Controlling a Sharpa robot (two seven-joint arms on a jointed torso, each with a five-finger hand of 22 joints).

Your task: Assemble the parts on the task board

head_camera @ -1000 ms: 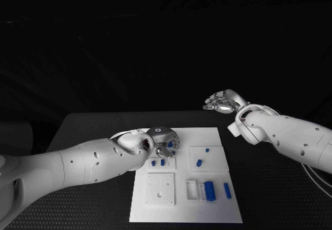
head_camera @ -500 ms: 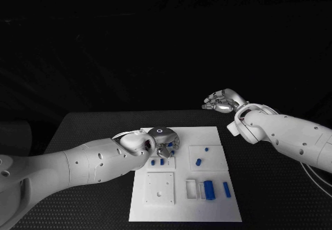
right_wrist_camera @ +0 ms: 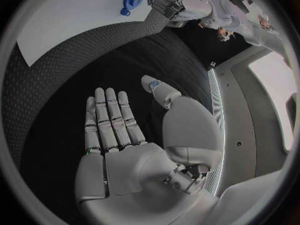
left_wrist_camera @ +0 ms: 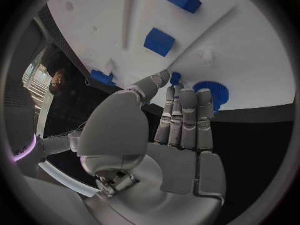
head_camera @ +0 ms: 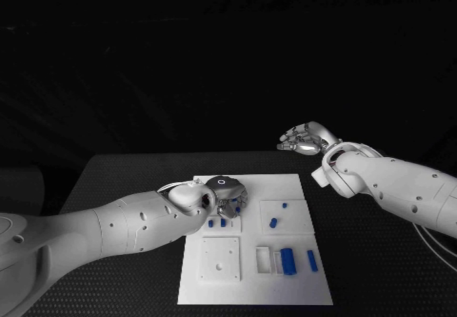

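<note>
The blue pieces [head_camera: 286, 261] lie across the white board [head_camera: 255, 296]. Farther back, the left hand [head_camera: 226, 195] reaches over a round blue gear [left_wrist_camera: 211, 93], fingers straight, holding nothing. It should close on the small peg beside the gear slowly. The right hand [head_camera: 305, 140] waits beyond, wide and empty.

White board, blue parts, black table, silver hands

The task board [head_camera: 295, 290] reads plain white against the black table [head_camera: 124, 178], whose surface carries a fine woven grain in the right wrist view. Blue parts [head_camera: 288, 261] dot the board: a cluster near its near right corner, more toward the middle, and a blue toothed round piece [left_wrist_camera: 211, 93] at the far edge. Both arms are white; the left hand [head_camera: 224, 193] and right hand [head_camera: 305, 140] are metallic silver, with white pads on the fingertips [right_wrist_camera: 150, 84].
</note>
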